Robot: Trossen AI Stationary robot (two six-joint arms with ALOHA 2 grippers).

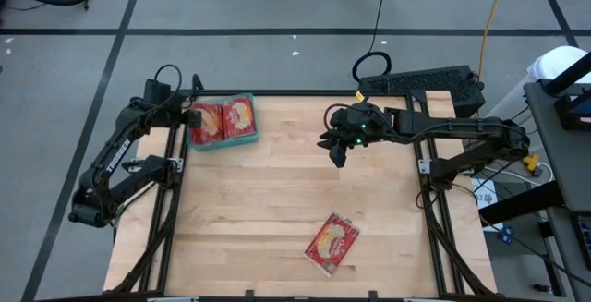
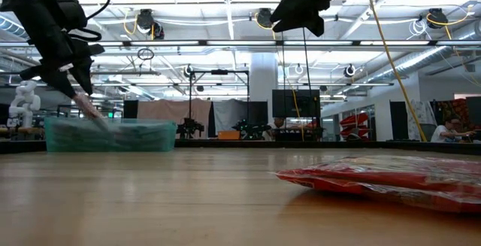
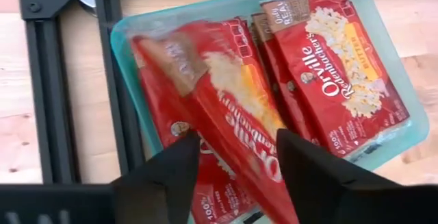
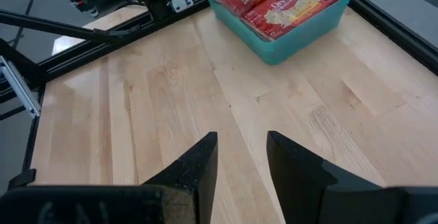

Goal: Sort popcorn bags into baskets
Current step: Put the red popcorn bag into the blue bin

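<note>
Left gripper (image 3: 236, 162): we see it over the basket (image 1: 247, 141), fingers parted around a popcorn bag (image 3: 226, 107) (tilted).
Right gripper (image 4: 241, 157): fingers apart, empty.

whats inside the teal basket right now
Red popcorn bags fill the teal basket, overlapping, one tilted under the left gripper. The top ones hide the basket floor and any bags beneath.

Red popcorn bags (image 3: 328, 73) with yellow-white popcorn print; teal basket (image 1: 249, 141); pale wood table (image 1: 277, 210); black claws.
</note>
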